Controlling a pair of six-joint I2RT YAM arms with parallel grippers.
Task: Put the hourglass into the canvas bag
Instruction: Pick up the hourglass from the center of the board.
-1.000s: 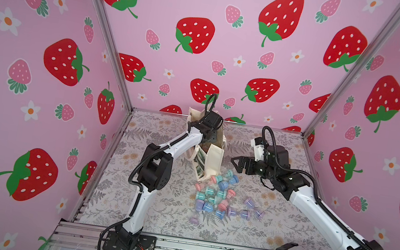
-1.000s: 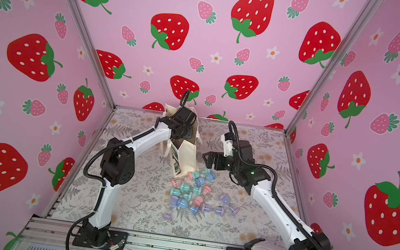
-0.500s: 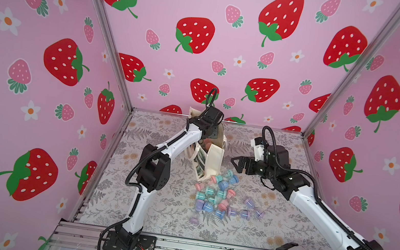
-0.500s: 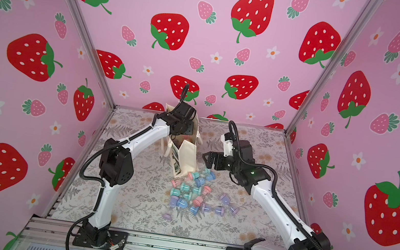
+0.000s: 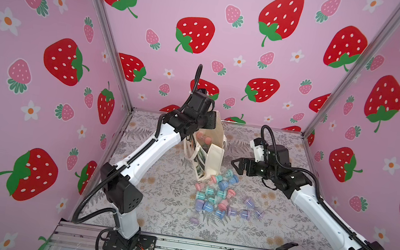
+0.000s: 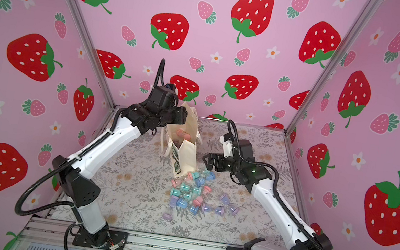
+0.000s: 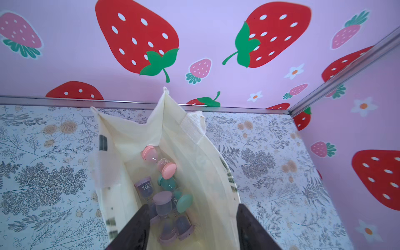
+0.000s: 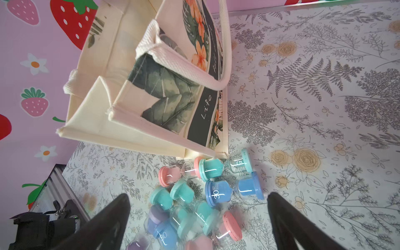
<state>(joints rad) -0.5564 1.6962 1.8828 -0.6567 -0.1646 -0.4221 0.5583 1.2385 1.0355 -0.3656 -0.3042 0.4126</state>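
Observation:
The cream canvas bag [image 5: 211, 157] [image 6: 188, 153] stands open on the floral table; its leaf print and dark lettered band [image 8: 205, 104] face my right gripper. Several hourglasses lie inside, a pink one [image 7: 159, 161] on top and purple ones [image 7: 162, 203] below. My left gripper [image 7: 192, 231] hangs over the bag's mouth, open, with nothing between its fingers. A pile of loose hourglasses [image 5: 217, 198] [image 6: 194, 194] [image 8: 190, 205] lies in front of the bag. My right gripper [image 5: 236, 164] [image 6: 206, 161] [image 8: 198, 216] is open and empty, well above the table beside the bag.
Pink strawberry walls close in the table on three sides, and the bag stands near the back wall [image 7: 194, 43]. A metal rail [image 5: 175, 245] runs along the front edge. A lone purple hourglass [image 5: 194, 220] lies nearer the front, apart from the pile.
My left gripper has opened wider and lifted up and back from the bag's mouth. The right arm has not moved.

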